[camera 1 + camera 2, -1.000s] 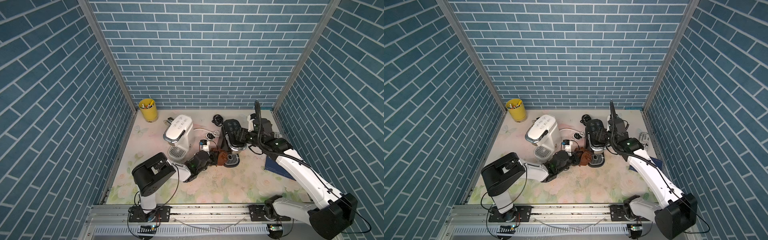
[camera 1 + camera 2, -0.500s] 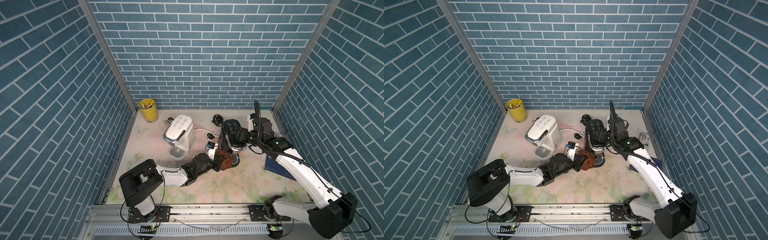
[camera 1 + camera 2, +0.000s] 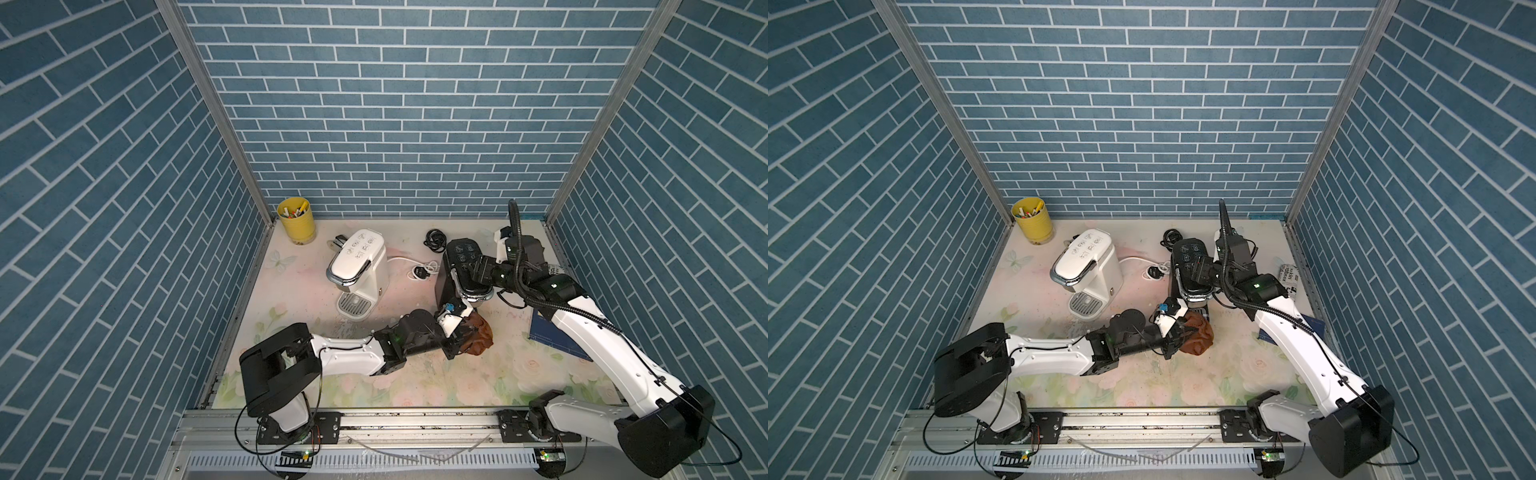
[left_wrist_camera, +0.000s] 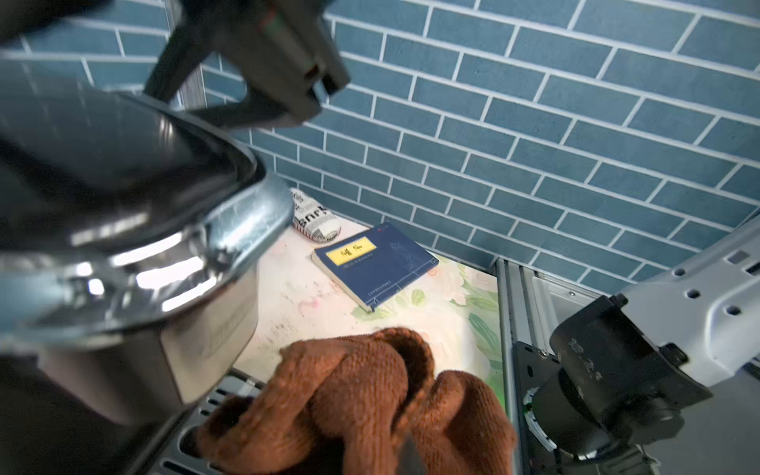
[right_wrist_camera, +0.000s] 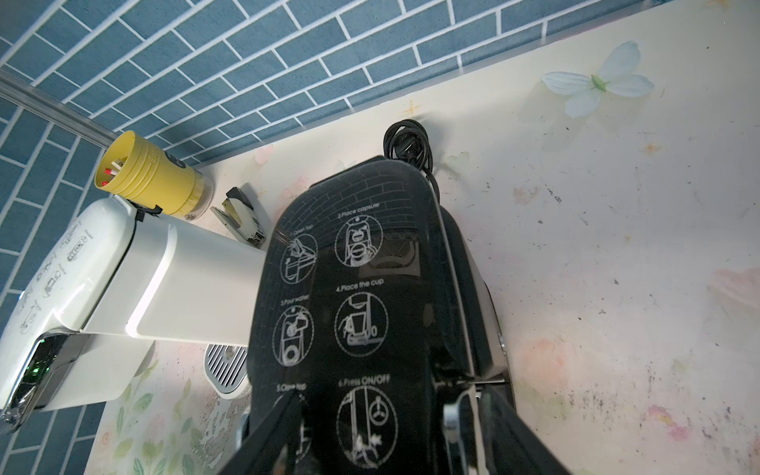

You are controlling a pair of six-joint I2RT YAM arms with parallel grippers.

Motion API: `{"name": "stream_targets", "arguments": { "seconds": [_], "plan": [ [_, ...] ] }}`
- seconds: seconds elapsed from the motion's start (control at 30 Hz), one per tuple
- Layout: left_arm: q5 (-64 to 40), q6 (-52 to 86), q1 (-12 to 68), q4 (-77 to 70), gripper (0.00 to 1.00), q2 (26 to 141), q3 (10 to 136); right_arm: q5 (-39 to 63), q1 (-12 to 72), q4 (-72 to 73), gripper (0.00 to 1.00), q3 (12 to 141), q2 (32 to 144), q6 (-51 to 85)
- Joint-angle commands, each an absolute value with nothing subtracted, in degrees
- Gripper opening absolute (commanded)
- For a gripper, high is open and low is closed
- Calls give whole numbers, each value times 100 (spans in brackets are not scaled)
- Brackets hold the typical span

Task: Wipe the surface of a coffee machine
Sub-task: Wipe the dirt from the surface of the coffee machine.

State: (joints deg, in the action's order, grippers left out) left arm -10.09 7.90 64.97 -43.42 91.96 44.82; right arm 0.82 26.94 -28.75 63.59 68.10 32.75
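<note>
Left arm (image 3: pixel 345 358) outstretched, gripper (image 3: pixel 460 340) on cloth (image 3: pixel 478 337)

On your floral-print table (image 3: pixel 415 374), you'll find the yellow cylindrical pen cup (image 3: pixel 297 222) in the back left corner. The white plastic coffee machine (image 3: pixel 359 264) stands to the right of the cup and in front of it, with a small metal stapler (image 5: pixel 242 218) just behind. To its right stands the black glossy coffee machine (image 3: pixel 463 266). A white cord and plug (image 3: pixel 419 272) lies between the two, and a coiled black cable (image 3: pixel 434 240) sits behind the black one. The brown knitted cloth (image 3: pixel 478 338) is at its front, over the drip tray. Near the right wall lies the blue paperback book (image 4: pixel 374 263), with a newsprint-patterned roll (image 4: pixel 314 218) behind it.
</note>
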Motion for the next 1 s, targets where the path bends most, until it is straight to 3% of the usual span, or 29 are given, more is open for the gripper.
{"name": "stream_targets", "arguments": {
  "seconds": [0.0,0.23,0.53,0.97],
  "plan": [
    [-501,-100,6530,-4432,0,8995,4650,9,2681,-3999,67,6144,6977,3041],
    [117,-759,6543,-4599,0,9523,4870,44,2681,-3942,67,6126,7027,3032],
    [681,-967,6579,-5634,0,9956,4106,62,2680,-3938,67,6056,7018,3034],
    [973,-927,6567,-5692,0,9016,4064,93,2680,-3890,67,6108,7085,3041]
  ]
}}
